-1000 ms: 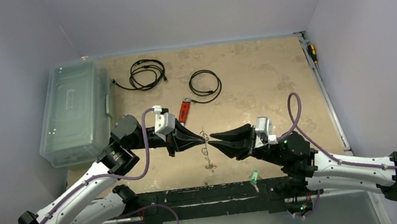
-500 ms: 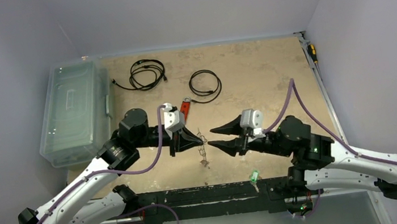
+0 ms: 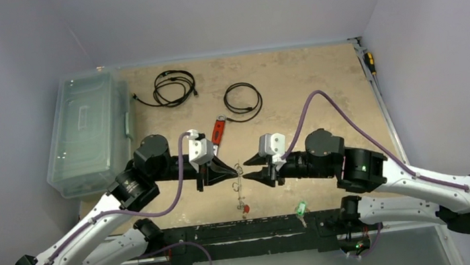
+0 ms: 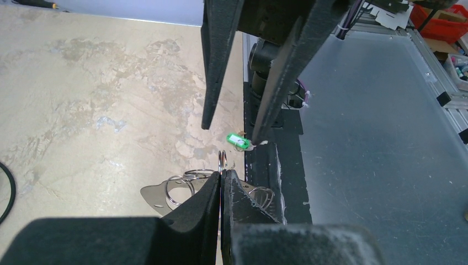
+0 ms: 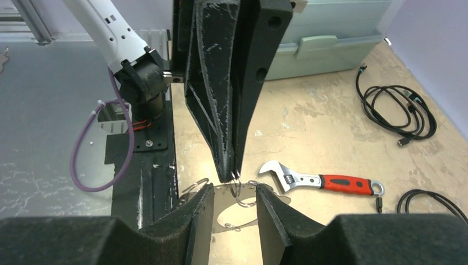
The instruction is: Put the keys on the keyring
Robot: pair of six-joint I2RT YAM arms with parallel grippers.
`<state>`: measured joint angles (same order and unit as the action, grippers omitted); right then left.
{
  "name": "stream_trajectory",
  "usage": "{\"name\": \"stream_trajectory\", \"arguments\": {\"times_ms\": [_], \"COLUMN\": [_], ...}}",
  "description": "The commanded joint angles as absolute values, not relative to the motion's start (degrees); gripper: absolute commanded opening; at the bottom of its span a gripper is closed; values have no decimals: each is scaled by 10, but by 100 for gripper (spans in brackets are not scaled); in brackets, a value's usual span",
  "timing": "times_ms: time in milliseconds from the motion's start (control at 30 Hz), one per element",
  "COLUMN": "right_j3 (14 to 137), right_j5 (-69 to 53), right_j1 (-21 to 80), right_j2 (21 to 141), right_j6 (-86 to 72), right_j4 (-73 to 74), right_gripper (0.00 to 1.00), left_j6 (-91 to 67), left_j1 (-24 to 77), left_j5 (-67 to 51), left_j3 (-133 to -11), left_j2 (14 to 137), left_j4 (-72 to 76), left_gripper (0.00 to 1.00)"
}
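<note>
The keyring (image 3: 240, 187) is a thin silvery loop with small rings on it, hanging from my left gripper (image 3: 234, 171), which is shut on one ring (image 4: 222, 161). A red-headed key (image 3: 245, 207) dangles at its lower end. My right gripper (image 3: 244, 170) is open, with its fingertips either side of the held ring (image 5: 236, 179) and the left gripper's tips (image 5: 233, 172). The green-headed key (image 3: 301, 208) lies on the black base rail near the right arm's base. It also shows in the left wrist view (image 4: 237, 141).
A red-handled adjustable wrench (image 3: 218, 130) lies just behind the left gripper and shows in the right wrist view (image 5: 325, 181). Two black coiled cables (image 3: 174, 86) (image 3: 243, 100) lie further back. A clear lidded box (image 3: 87, 131) stands at the left edge.
My right arm has turned beside the left gripper, its jaws opened wide half a second ago and narrower now. The keyring hangs lower and the red key now shows.
</note>
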<state>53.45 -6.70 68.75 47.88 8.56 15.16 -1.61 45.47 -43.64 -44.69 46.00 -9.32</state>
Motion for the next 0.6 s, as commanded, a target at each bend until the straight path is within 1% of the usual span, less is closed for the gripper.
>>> {"name": "stream_trajectory", "arguments": {"times_ms": [0,167,400,567], "right_j3": [566,574,571,570], "right_j5": [-97,-112,-144,-164], "right_j1": [673,653,628,622], "right_j2": [484,516,524,534], "right_j6": [97,98,99,100], "right_j4": [165,168,159,159], "right_gripper": [36,31,26,16], "left_j6": [-3,-3,-3,-3], "left_j1": [459,462,465,467], "left_j5": [-434,-438,-432,-433], "left_j3": [-457,-455,-453,-452], "left_j2": [446,446,446,447], "left_j4": [-81,-80,-80,-81], "left_gripper": [0,0,0,0]}}
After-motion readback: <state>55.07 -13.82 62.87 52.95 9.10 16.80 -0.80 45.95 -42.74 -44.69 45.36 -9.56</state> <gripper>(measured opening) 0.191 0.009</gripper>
